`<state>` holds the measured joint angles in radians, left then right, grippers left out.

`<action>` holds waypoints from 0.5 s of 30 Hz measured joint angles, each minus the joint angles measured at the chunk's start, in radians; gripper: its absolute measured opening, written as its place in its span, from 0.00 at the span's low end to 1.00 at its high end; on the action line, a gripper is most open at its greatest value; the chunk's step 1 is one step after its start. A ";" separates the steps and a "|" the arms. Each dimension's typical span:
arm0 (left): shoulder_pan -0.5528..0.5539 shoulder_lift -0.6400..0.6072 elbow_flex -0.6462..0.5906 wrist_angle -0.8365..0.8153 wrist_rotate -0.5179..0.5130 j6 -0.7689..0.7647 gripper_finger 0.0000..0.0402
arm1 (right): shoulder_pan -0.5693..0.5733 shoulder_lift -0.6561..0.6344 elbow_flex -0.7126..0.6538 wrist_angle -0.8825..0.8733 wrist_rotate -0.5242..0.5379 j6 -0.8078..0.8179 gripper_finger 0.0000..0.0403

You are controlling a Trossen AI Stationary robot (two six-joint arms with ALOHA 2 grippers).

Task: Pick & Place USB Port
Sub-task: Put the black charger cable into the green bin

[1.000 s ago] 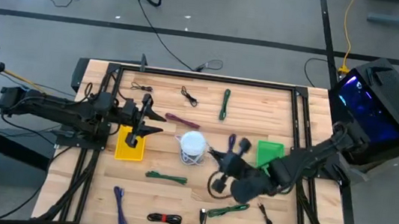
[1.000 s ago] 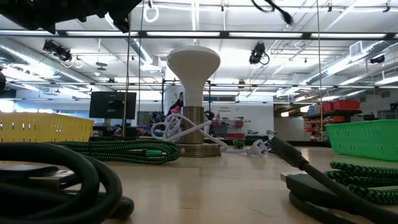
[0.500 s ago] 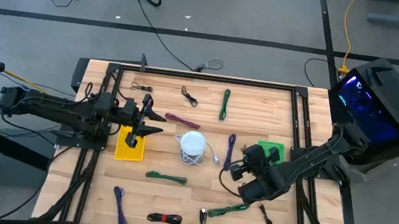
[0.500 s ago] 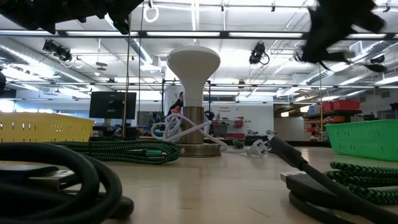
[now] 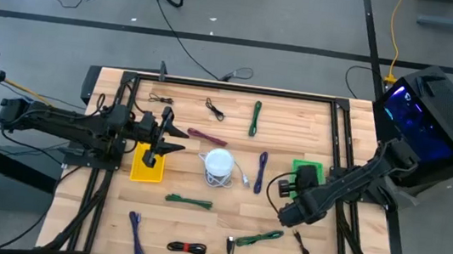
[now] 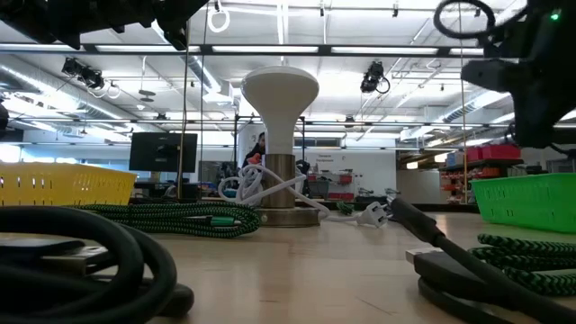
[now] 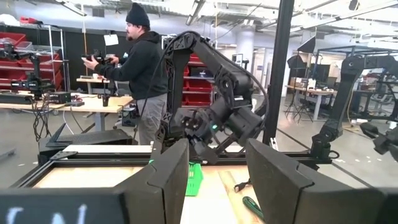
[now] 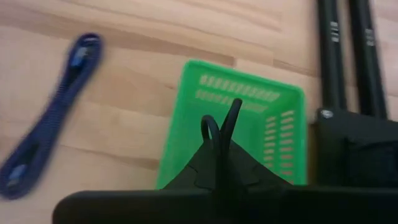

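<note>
My right gripper (image 5: 286,188) hovers over the green basket (image 5: 308,172), shut on a coiled black cable (image 5: 271,193). In the right wrist view the cable's loops (image 8: 219,132) stick out past the shut fingers, with the green basket (image 8: 249,118) on the table below. In the low view the gripper (image 6: 526,76) is high at the right, with a loop (image 6: 463,16) above it. My left gripper (image 5: 167,137) waits open over the yellow basket (image 5: 147,168); its fingers (image 7: 217,168) hold nothing. My right gripper pinches the black cable between its two shut fingers, coming from above. The cable's loops (image 8: 211,127) stand out past the fingertips. The cable is lifted clear of the table, over the green basket; which part of the cable is pinched is hidden by the fingers.
A white lamp-shaped hub (image 5: 219,164) with a white cord stands mid-table. Several cables lie about: purple (image 5: 261,172), green (image 5: 188,200), green (image 5: 259,238), green (image 5: 256,117), red-black (image 5: 187,247), black (image 5: 306,251). A black frame rims the table. A person (image 7: 140,68) stands beyond.
My right gripper has carried the black cable from the middle of the table toward the right edge, up to the green basket, with the cable lifted clear the whole way. The left arm has kept still.
</note>
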<state>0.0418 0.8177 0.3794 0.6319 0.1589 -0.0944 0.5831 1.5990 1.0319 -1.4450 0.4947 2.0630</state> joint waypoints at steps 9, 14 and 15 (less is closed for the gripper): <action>0.000 0.000 0.000 0.000 0.000 0.002 0.41 | -0.040 -0.004 -0.121 0.079 -0.036 0.006 0.03; 0.000 0.000 0.000 0.000 0.000 0.002 0.41 | -0.084 -0.004 -0.141 0.022 -0.007 -0.006 0.09; 0.000 0.000 0.000 0.000 0.000 0.002 0.41 | -0.094 -0.004 -0.141 0.011 -0.017 -0.020 0.11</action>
<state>0.0418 0.8173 0.3794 0.6315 0.1589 -0.0925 0.4893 1.5951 0.8906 -1.4341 0.4774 2.0426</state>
